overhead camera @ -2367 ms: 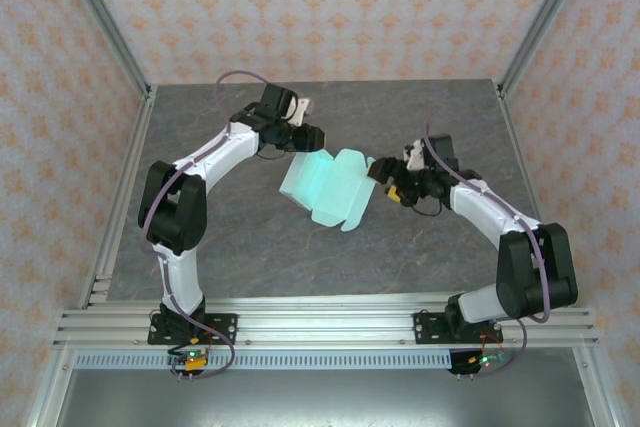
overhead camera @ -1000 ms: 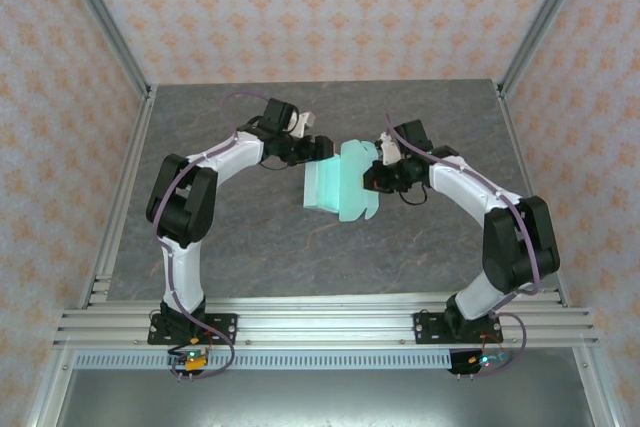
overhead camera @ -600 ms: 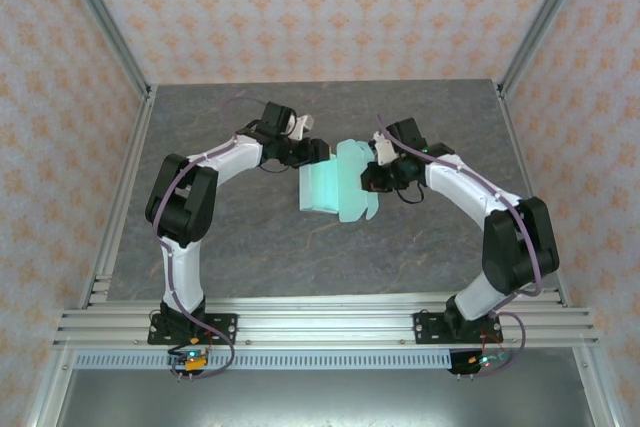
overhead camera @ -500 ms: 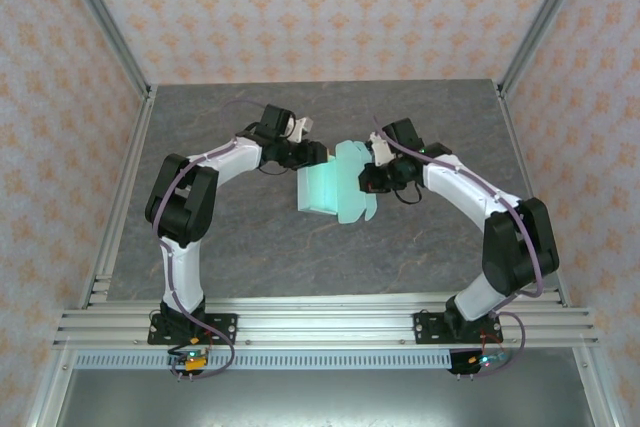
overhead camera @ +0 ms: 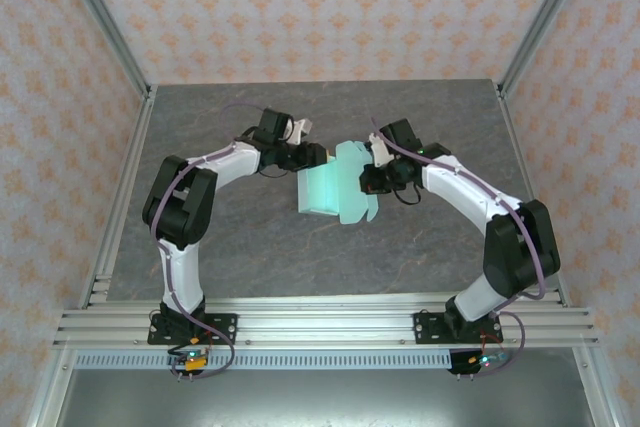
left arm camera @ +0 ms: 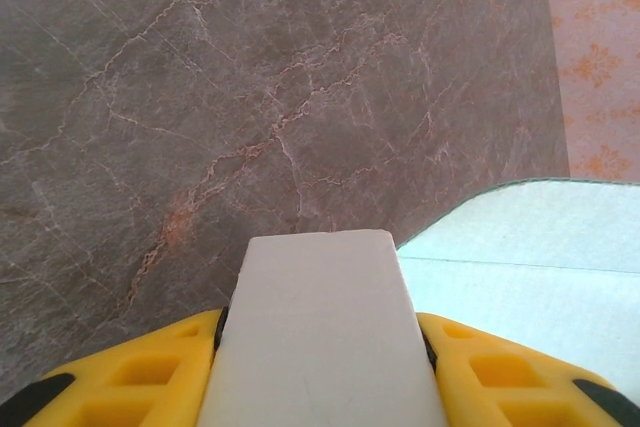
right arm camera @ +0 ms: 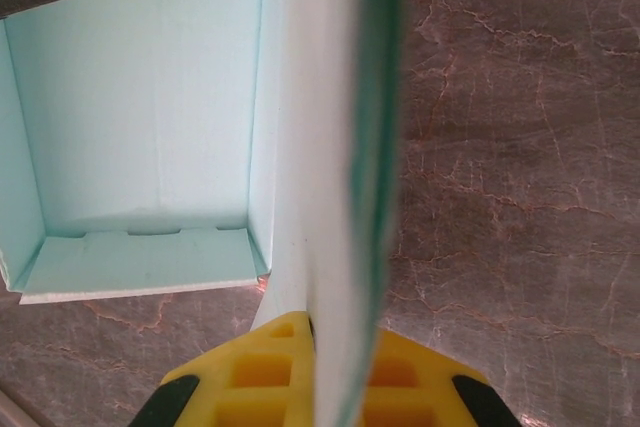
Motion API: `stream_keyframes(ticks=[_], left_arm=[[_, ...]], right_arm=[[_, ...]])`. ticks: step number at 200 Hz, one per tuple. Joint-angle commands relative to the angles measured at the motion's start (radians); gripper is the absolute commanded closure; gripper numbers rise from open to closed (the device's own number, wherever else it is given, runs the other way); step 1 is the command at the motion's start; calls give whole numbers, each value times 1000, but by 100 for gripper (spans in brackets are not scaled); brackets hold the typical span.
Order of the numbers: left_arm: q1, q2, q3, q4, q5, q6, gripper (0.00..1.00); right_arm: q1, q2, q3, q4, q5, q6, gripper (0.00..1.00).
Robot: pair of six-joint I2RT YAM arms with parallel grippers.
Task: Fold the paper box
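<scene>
The right jaws are clenched on one upright wall of the pale mint-blue thin-card paper box, half-folded, mid-table between both arms. The left jaws touch its opposite edge; whether they grip, I cannot tell. Grey marbled table.

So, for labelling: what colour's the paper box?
The paper box is pale mint-blue, clearest in the right wrist view.

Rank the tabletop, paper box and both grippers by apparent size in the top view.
1. tabletop
2. paper box
3. left gripper and right gripper: smallest, looking about alike, so unranked between them.
</scene>
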Motion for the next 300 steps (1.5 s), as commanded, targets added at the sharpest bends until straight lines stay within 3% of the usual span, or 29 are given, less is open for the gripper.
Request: stream_keyframes(ticks=[1,19,52,84,131,151,180,191,204,213,255,270,287,300], left_arm=[[1,-42,-41,53,-39,-48,64],[9,-72,-67,66,-67,-87,35],[83,-235,-127,111,-110,-92,20],[99,-354,-156,61,-103,-17,19],[114,-467,-292,75,-270,12,19],[113,-511,-389,145,-319,-6,19],[113,-609,-626,380,-343,-20,19],[112,-651,-716,460,-357,0,19],[112,-704,-789,500,-372,58,20],[107,-739,-816,486,-383,110,20],[52,-784,-840,467,-358,259,20],[18,-773,-822,466,-377,301,19],[-10,-732,-757,423,-356,363,18],[-23,-672,-663,350,-327,414,17]], right_arm=[[51,-12,12,-30,107,-17,96],[64,1,41,-66,146,5,96],[75,33,160,-217,204,-18,94],[83,79,278,-339,312,-52,92],[183,143,442,-479,512,-286,90],[236,179,478,-488,602,-457,89],[287,248,513,-464,664,-711,87],[305,286,539,-459,710,-778,83],[322,322,554,-430,766,-824,69],[328,334,558,-395,791,-843,65],[328,265,585,-280,749,-695,54],[326,176,512,-220,731,-599,47],[295,44,391,-146,682,-431,31],[236,-68,283,-105,549,-292,29]])
